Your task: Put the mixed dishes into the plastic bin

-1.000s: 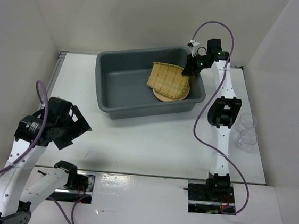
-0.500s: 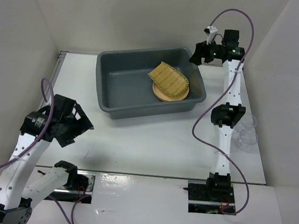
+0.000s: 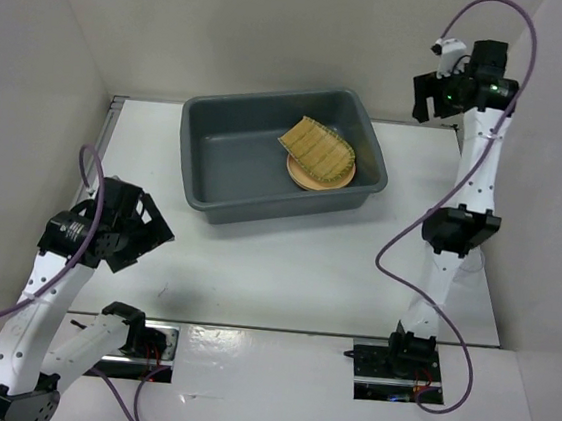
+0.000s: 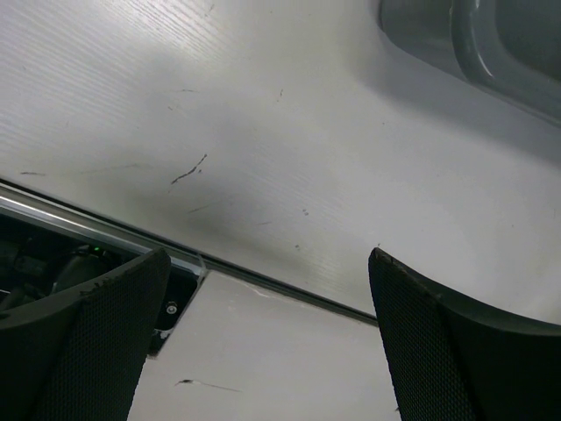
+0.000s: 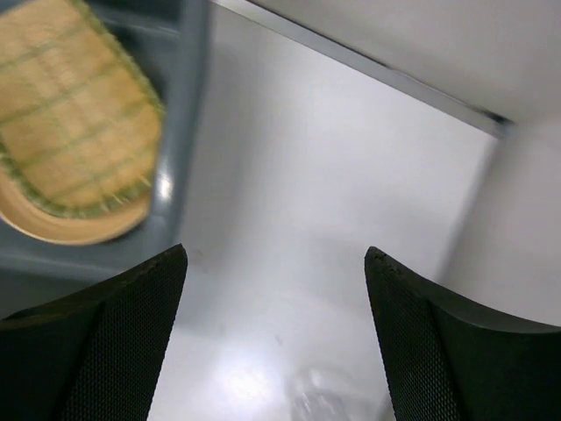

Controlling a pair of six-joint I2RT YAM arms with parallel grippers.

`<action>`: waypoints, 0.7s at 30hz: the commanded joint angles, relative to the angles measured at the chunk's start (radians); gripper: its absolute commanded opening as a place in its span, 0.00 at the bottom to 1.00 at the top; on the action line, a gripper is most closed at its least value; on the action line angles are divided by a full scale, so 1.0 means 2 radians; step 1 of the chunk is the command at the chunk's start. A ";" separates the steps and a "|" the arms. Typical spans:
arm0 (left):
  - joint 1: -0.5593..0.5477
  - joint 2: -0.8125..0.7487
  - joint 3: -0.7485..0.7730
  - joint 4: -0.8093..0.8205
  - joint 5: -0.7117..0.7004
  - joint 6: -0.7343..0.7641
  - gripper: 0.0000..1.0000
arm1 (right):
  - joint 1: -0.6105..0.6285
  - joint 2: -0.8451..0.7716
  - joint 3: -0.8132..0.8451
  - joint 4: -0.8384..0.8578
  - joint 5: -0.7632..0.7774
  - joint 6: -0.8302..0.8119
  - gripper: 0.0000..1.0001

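The plastic bin (image 3: 199, 152) stands at the back middle of the table. Inside it, at its right end, a woven bamboo tray (image 3: 318, 146) lies on a tan plate (image 3: 307, 180). My right gripper (image 3: 430, 97) hangs high, right of the bin and past its far right corner, open and empty. In the right wrist view its jaws (image 5: 276, 254) stand wide over bare table, with the tray (image 5: 70, 105), the plate (image 5: 74, 230) and the bin's rim (image 5: 191, 132) at the left. A blurred clear cup (image 5: 342, 399) shows at the bottom. My left gripper (image 3: 143, 231) is open near the front left.
White walls close in the table on the left, back and right. A metal strip (image 4: 263, 279) runs along the table's near edge under my left gripper (image 4: 269, 259). A corner of the bin (image 4: 491, 44) shows at the top right of that view.
My right gripper opened and let go of the bamboo tray, which now lies flat on the plate. The right arm then rose and swung right, away from the bin. The left arm barely shifted.
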 commanded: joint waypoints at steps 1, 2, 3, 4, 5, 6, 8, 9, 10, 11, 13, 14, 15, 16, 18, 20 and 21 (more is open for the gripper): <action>0.003 0.001 0.003 0.024 -0.018 0.030 1.00 | -0.037 -0.099 -0.091 -0.016 0.112 -0.031 0.88; 0.003 0.001 -0.004 0.028 -0.018 0.035 1.00 | -0.045 -0.120 -0.130 -0.016 0.106 -0.040 0.88; 0.003 0.001 -0.012 0.033 -0.018 0.035 1.00 | -0.065 -0.142 -0.173 -0.016 0.092 -0.064 0.88; 0.003 0.001 -0.017 0.044 -0.018 0.035 1.00 | -0.072 -0.186 -0.268 -0.016 0.078 -0.082 0.88; 0.003 -0.003 -0.022 0.049 -0.011 0.040 1.00 | -0.077 -0.208 -0.319 0.000 0.069 -0.100 0.88; 0.008 -0.004 -0.026 0.055 -0.005 0.040 1.00 | -0.077 -0.232 -0.370 0.029 0.082 -0.104 0.88; 0.015 -0.004 -0.031 0.070 0.012 0.052 1.00 | -0.088 -0.309 -0.515 0.094 0.095 -0.098 0.91; 0.020 0.003 -0.031 0.070 0.012 0.060 1.00 | -0.088 -0.332 -0.557 0.148 0.106 -0.107 0.95; 0.025 0.009 -0.031 0.077 0.019 0.064 1.00 | -0.084 -0.368 -0.634 0.173 0.133 -0.121 0.95; 0.025 0.014 -0.031 0.084 0.024 0.069 1.00 | -0.078 -0.382 -0.667 0.195 0.145 -0.127 0.95; 0.032 0.026 -0.035 0.090 0.037 0.084 1.00 | -0.078 -0.400 -0.738 0.244 0.156 -0.136 0.96; 0.044 0.026 -0.035 0.094 0.037 0.088 1.00 | -0.078 -0.406 -0.753 0.254 0.156 -0.136 0.96; 0.044 0.030 -0.035 0.094 0.045 0.095 1.00 | -0.078 -0.406 -0.772 0.268 0.163 -0.136 0.96; 0.052 0.030 -0.040 0.094 0.050 0.095 1.00 | -0.083 -0.406 -0.778 0.276 0.163 -0.136 0.96; 0.058 0.030 -0.040 0.100 0.055 0.100 1.00 | -0.090 -0.390 -0.778 0.281 0.169 -0.136 0.96; 0.063 0.020 -0.045 0.105 0.060 0.105 1.00 | -0.095 -0.373 -0.778 0.287 0.169 -0.131 0.96; 0.063 0.020 -0.045 0.105 0.065 0.105 1.00 | -0.095 -0.357 -0.774 0.292 0.169 -0.131 0.96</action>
